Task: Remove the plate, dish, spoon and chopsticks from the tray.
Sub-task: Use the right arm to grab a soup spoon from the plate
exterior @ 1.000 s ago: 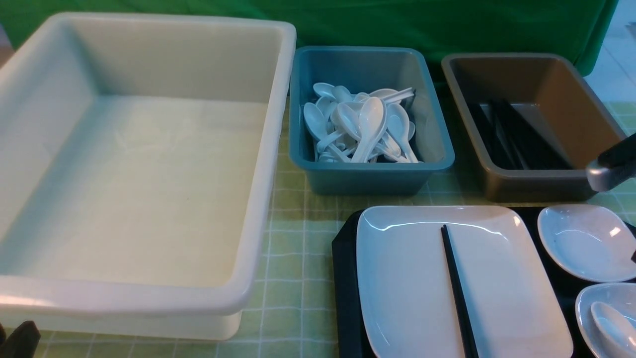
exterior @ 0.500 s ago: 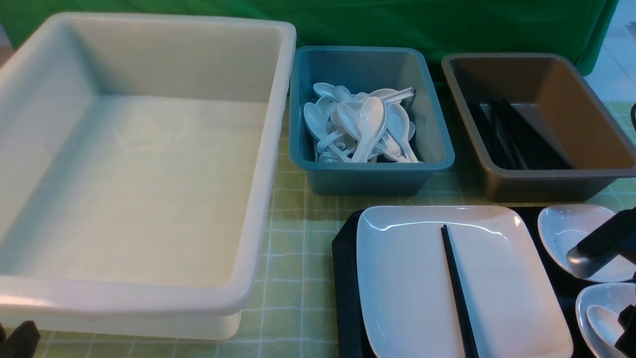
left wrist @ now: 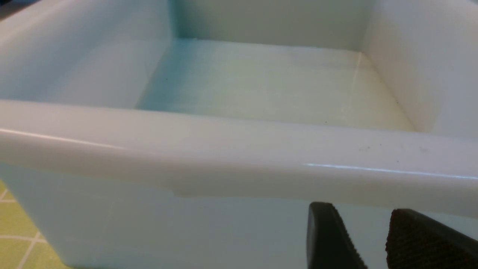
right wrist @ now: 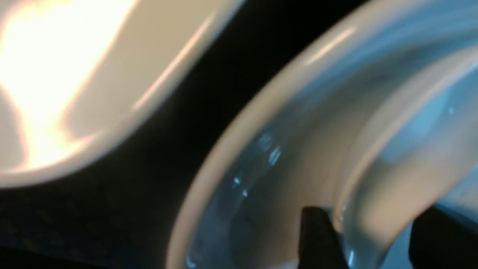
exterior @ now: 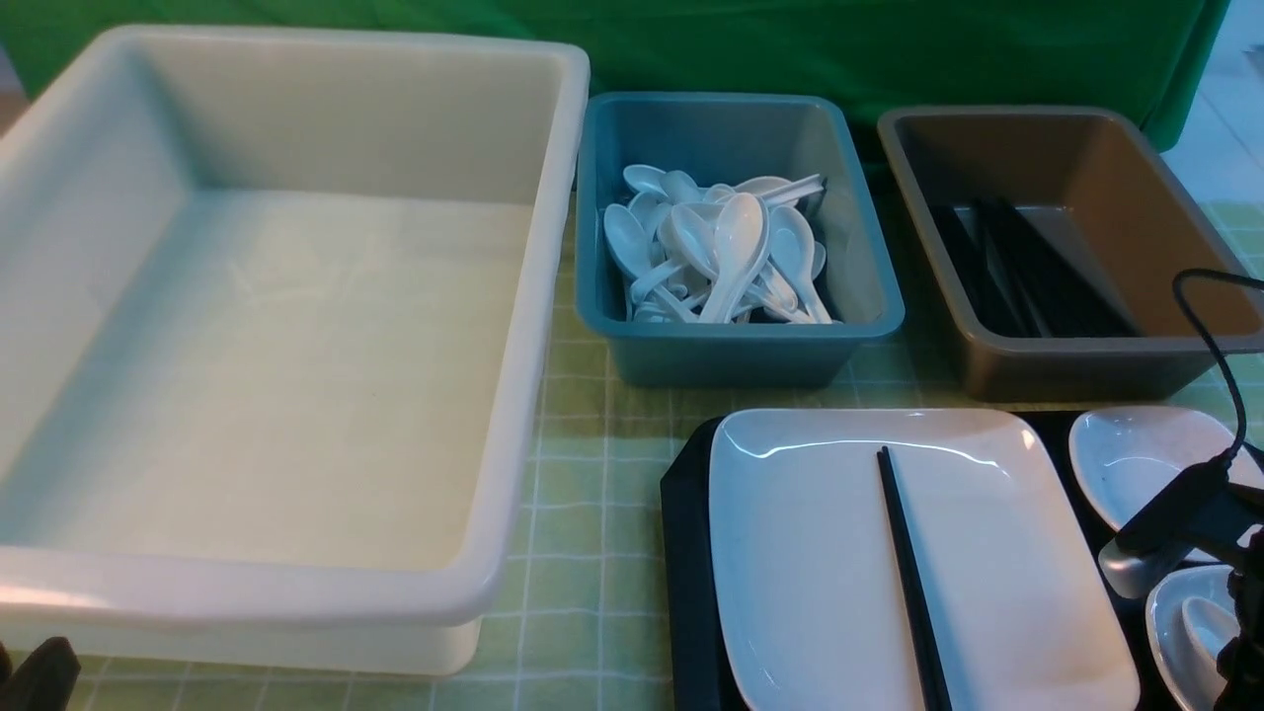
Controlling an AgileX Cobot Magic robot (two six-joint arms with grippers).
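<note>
The tray [exterior: 686, 553] sits at the near right of the green checked cloth [exterior: 592, 474], its near edge and right side cut off by the frame. On it lies the plate [exterior: 820, 553], also cropped at the bottom, with the chopsticks [exterior: 908, 583] resting lengthwise on it and running out of view (whether that is one stick or a tight pair is hard to tell). The far dish [exterior: 1126, 464] is partly covered by the right arm's wrist [exterior: 1165, 523] and its cable [exterior: 1215, 346]. The near dish [exterior: 1157, 632], clipped by the corner, holds the spoon [exterior: 1207, 624], only partly visible. The right wrist view is blurred and very close. In it the right gripper [right wrist: 369, 213] has its fingers [right wrist: 317, 239] spread to either side of the spoon inside that dish. One finger is at the spoon's edge and a bluish sliver seems to part the other from it, so no clamp shows. Just beside the white tub [exterior: 296, 128], the left gripper [left wrist: 362, 211] shows two dark fingers with a bare gap between them, holding nothing. Behind the tray, a teal bin [exterior: 869, 296] holds heaped spoons [exterior: 721, 247]. A brown bin [exterior: 1136, 197] holds dark sticks [exterior: 1027, 267].
</note>
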